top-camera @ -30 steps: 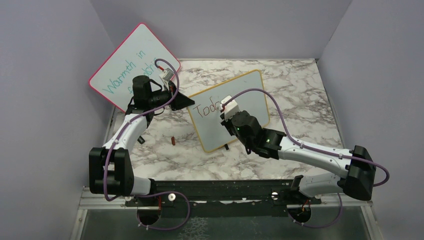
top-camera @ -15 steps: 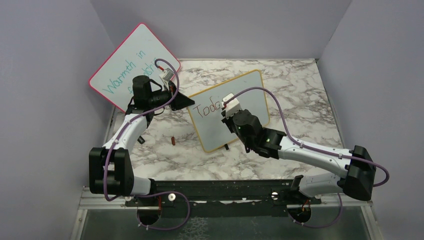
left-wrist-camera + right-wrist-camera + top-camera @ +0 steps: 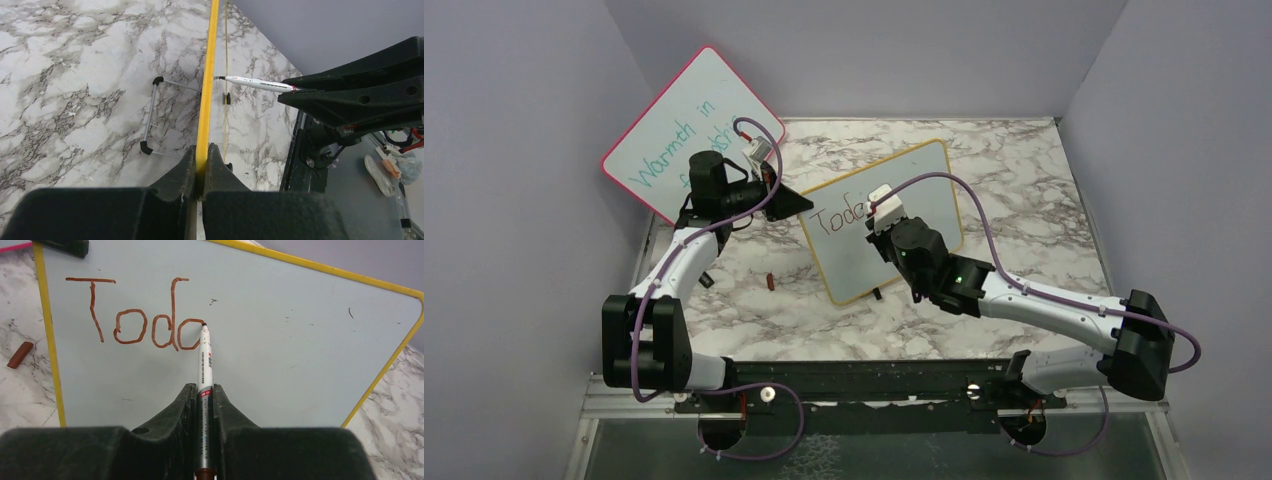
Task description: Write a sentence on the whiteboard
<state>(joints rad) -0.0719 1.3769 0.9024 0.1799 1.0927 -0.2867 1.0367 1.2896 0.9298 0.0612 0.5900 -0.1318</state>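
The yellow-framed whiteboard (image 3: 929, 200) stands tilted on the marble table and also fills the right wrist view (image 3: 280, 350). On it are the red-brown letters "Tod" and part of a further letter (image 3: 145, 325), the start of the sentence. My right gripper (image 3: 203, 390) is shut on a silver-white marker (image 3: 205, 370), its tip touching the board at the top of the last letter. My left gripper (image 3: 201, 152) is shut on the board's yellow edge (image 3: 206, 90) at its left corner (image 3: 799, 212). The marker also shows in the left wrist view (image 3: 255, 83).
A pink-framed board (image 3: 689, 125) with teal writing leans at the back left. A red-brown marker cap (image 3: 769, 282) lies on the table left of the whiteboard, also in the right wrist view (image 3: 20, 354). The board's wire stand with black feet (image 3: 150, 115) is behind it.
The marker tip has traced more of the fourth letter, moving slightly right and up on the board. The left arm has not moved.
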